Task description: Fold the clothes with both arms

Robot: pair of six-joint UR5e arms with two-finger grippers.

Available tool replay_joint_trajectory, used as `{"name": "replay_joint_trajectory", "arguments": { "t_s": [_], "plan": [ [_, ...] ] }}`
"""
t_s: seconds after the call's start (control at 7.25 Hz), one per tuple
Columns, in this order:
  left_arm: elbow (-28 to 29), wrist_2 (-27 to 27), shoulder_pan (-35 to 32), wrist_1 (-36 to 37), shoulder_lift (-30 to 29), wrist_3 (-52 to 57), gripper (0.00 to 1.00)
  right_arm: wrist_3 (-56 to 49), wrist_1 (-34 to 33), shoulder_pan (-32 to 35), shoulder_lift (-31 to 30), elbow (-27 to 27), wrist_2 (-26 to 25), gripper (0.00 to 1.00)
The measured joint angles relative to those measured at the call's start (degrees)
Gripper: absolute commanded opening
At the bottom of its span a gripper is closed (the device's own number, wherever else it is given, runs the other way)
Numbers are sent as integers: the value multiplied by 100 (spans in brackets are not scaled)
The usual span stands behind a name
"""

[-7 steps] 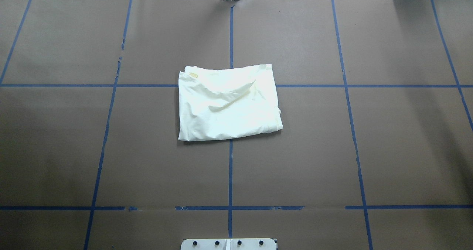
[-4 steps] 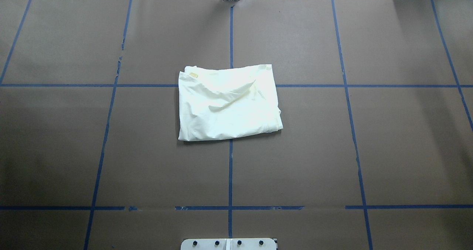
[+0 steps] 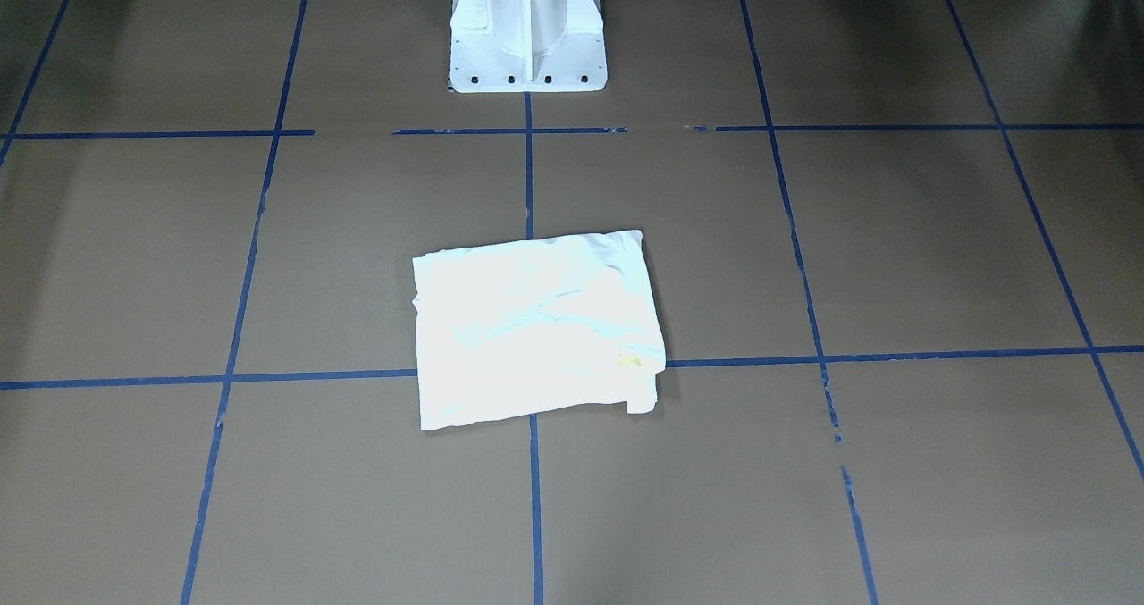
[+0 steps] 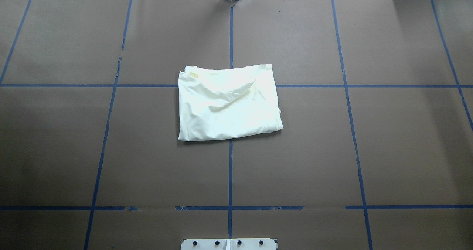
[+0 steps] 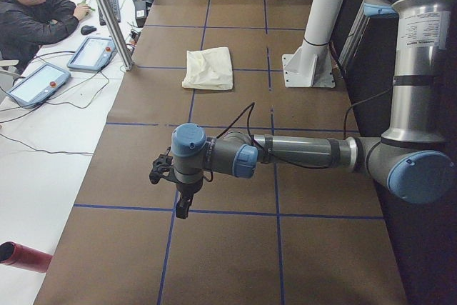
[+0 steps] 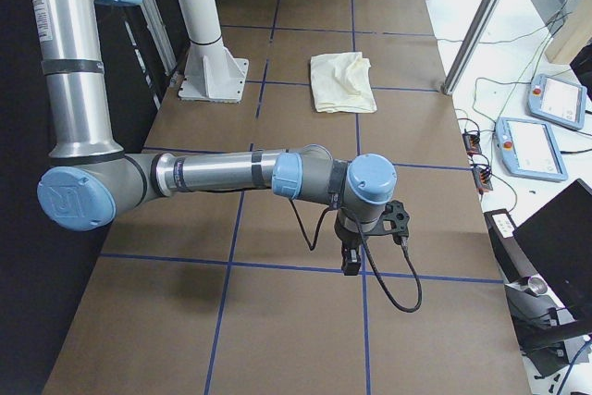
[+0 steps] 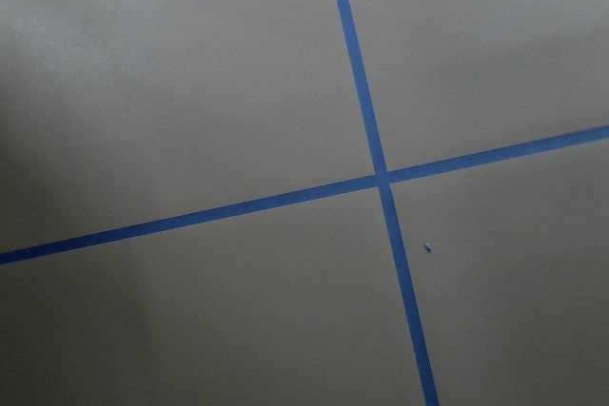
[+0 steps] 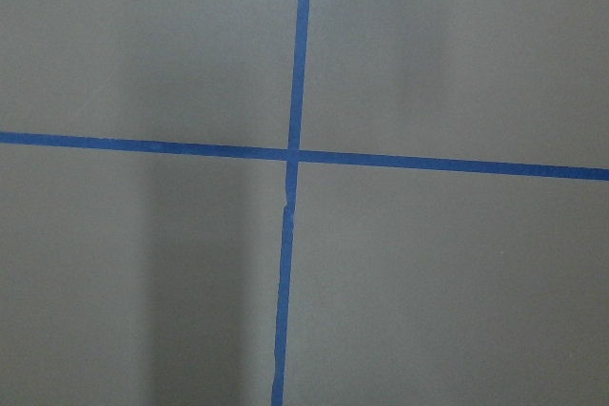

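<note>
Cream-white T-shirt (image 4: 227,104) lies near the middle of the brown paper-covered tabletop (image 4: 369,150), across a crossing of the blue tape lines (image 4: 230,168) and apart from the white pedestal (image 3: 527,33). It is folded to a compact, roughly rectangular packet, plain side up. No print shows, only a small yellow mark (image 4: 193,74) at its far left corner. One raised diagonal crease (image 4: 232,98) runs over the top layer, and the edges are slightly uneven. Left arm (image 5: 300,153) and right arm (image 6: 222,173) are stretched out high over opposite ends of the tabletop, both well apart from the garment. Left pincer (image 5: 181,205) and right pincer (image 6: 351,259) point down at bare paper. They appear only in the side views, so I cannot tell how wide either one stands, and neither is near any cloth. Both wrist views show only tape crossings. Judgement: folding looks complete or nearly so, with the arms parked. Any next move would be a tidy-up, bringing both arms back to the centre to flatten the crease without disturbing the stacked layers.
</note>
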Motion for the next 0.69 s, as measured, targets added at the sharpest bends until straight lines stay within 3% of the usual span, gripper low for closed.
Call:
{"name": "replay_joint_trajectory", "arguments": {
  "t_s": [0.69],
  "plan": [
    [-58, 0, -3, 45, -9, 22, 100, 212, 1063, 44, -352, -453, 28, 100]
  ]
}}
